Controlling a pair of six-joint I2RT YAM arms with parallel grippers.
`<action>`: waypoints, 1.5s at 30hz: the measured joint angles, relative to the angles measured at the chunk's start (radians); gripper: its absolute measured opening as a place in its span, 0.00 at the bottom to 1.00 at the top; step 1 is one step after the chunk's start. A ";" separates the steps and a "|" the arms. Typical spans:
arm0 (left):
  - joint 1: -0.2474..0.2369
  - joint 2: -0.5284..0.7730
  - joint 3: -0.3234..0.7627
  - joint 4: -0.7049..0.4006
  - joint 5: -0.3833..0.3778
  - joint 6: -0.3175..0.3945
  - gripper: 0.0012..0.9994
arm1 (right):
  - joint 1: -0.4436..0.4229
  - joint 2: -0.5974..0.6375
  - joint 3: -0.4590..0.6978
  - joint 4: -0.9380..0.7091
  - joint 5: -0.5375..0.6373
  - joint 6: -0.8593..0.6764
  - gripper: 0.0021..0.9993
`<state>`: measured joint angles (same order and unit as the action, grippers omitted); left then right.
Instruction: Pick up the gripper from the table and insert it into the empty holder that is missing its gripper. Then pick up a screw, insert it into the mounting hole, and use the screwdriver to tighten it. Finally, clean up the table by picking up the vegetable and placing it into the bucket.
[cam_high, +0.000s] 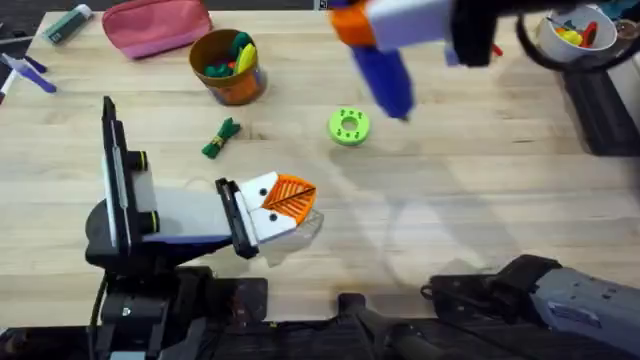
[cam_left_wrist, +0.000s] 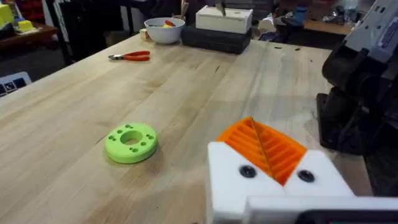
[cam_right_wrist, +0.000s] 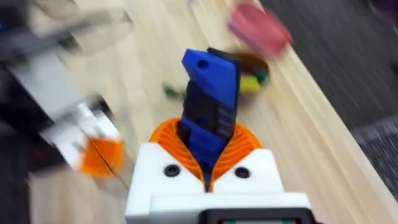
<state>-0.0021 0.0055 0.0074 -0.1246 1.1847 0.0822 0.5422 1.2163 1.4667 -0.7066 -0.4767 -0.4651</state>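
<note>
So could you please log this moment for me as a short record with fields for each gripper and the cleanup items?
left gripper: low over the table, orange pads together, holding nothing
right gripper: shut on the blue screwdriver, raised above the table
vegetable: lying on the table, beside the bucket, not in it
green disc: flat on the table, untouched

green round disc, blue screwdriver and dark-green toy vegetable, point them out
green round plastic disc (cam_high: 348, 127), overhead view, its top face
blue pen-shaped screwdriver (cam_right_wrist: 210, 102), right wrist view, its body
dark-green toy vegetable bundle (cam_high: 221, 139), overhead view, its middle
</note>
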 joint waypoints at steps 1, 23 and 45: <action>0.000 0.000 0.000 0.000 0.000 0.000 0.02 | -0.012 0.001 0.001 -0.047 0.040 -0.041 0.02; 0.000 0.000 0.000 0.000 0.000 0.000 0.02 | -0.210 0.515 0.001 -0.321 0.576 -0.432 0.02; 0.000 0.000 0.000 0.000 0.000 0.000 0.02 | -0.304 0.728 0.001 -0.251 0.610 -0.430 0.98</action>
<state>-0.0021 0.0055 0.0074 -0.1246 1.1847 0.0822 0.2379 1.9442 1.4682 -0.9578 0.1335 -0.8953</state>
